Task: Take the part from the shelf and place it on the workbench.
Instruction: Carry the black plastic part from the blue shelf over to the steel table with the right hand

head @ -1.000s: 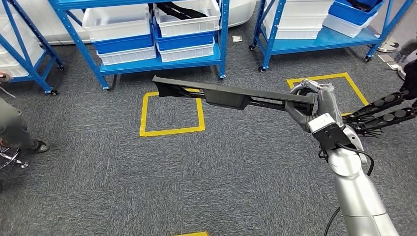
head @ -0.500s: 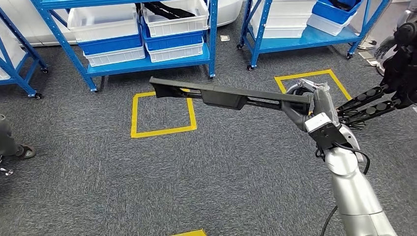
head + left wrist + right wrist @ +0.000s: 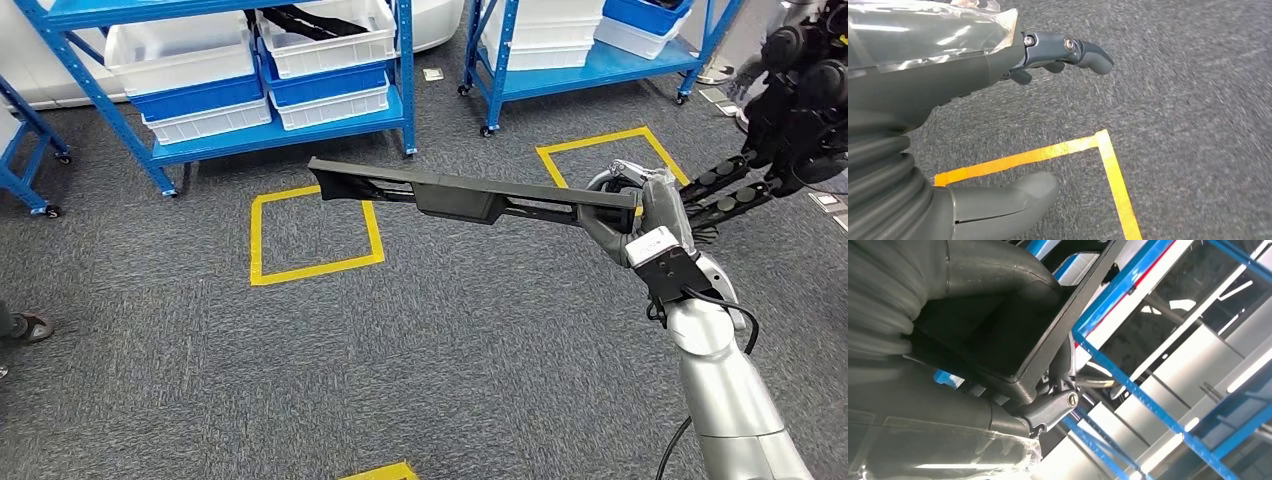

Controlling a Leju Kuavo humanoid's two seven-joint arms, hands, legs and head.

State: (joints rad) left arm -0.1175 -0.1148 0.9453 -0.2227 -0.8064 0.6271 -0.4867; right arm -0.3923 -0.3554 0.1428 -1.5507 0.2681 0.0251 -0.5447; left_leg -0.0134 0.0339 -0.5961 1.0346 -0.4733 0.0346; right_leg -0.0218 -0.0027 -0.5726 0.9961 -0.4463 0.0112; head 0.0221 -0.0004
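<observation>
**Black part carried by one end across the grey carpet**

Black and matte, the long part (image 3: 470,195) lies almost level in the middle of the head view. Going from left to right: in the upper left stand blue shelves (image 3: 270,135) with white and blue bins (image 3: 210,70); below them a yellow tape square (image 3: 312,232) marks the carpet; the free end of the part hangs over this square. At the right end, the right hand (image 3: 640,215) grips the part, fingers wrapped around it. In the right wrist view the right hand (image 3: 998,380) closes on the dark profile of the part (image 3: 1048,340). The left hand (image 3: 973,100) is held above the carpet with fingers apart and holds nothing.

The part looks stiff, as it does not sag along its length. I judge it rather light but long, so holding it at 1 end gives a strong lever; the thicker block near the middle seems a better place to take hold of it. The free end may swing and hit a shelf post.

Compared with 1.0 s ago, the whole picture has shifted: shelves and tape squares moved left, so the camera turned. The grip and the pose of the part are unchanged. A dark machine (image 3: 800,100) now shows more in the upper right.
</observation>
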